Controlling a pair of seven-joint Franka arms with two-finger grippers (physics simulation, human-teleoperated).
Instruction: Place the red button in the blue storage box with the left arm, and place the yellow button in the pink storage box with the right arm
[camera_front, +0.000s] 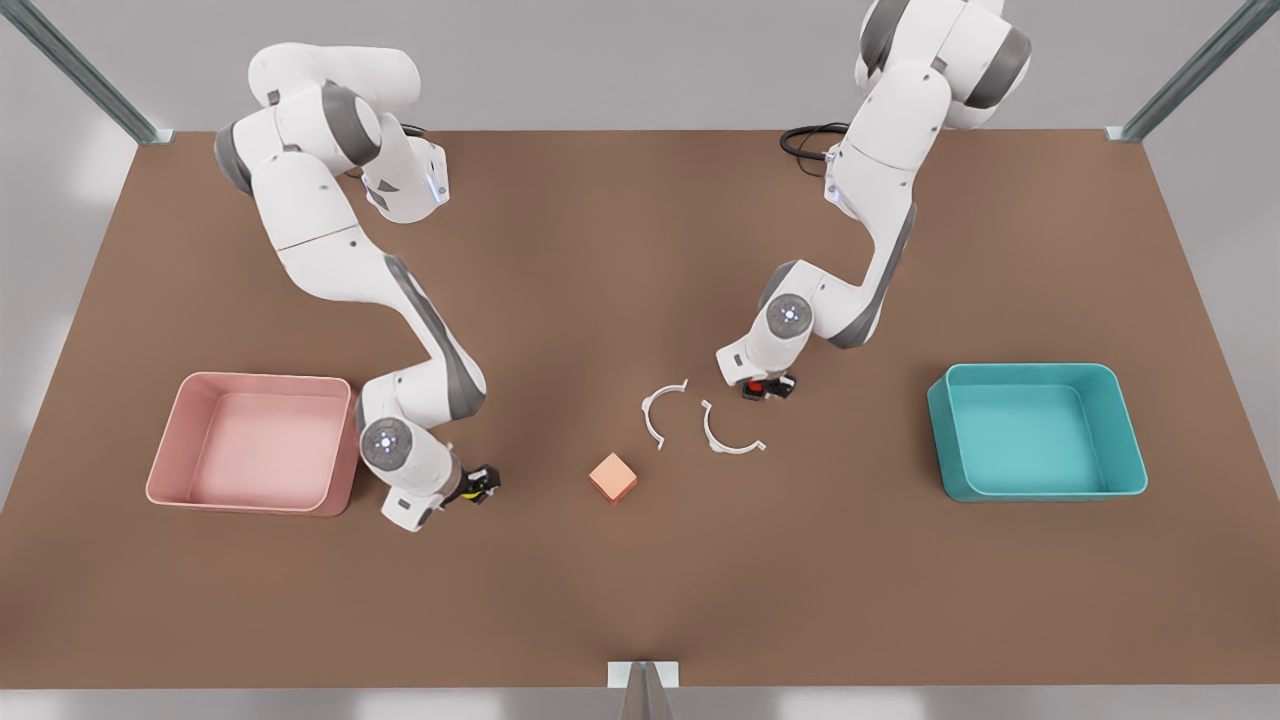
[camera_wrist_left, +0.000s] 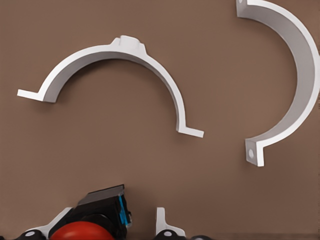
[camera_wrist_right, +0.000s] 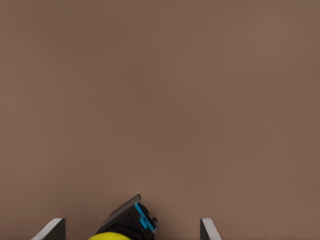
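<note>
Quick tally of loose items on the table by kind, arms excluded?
Buttons: 2, the red button and the yellow button
Storage boxes: 2, the blue storage box and the pink storage box
White half-ring clamps: 2
Orange cube: 1
Total: 7

The red button (camera_front: 756, 385), a red cap on a black base, sits just right of the front view's centre. The yellow button (camera_front: 474, 487) lies at lower left, just beside the pink storage box (camera_front: 170, 440) (a shallow upright tub). The blue storage box (camera_front: 1125, 430) stands far right.
</note>
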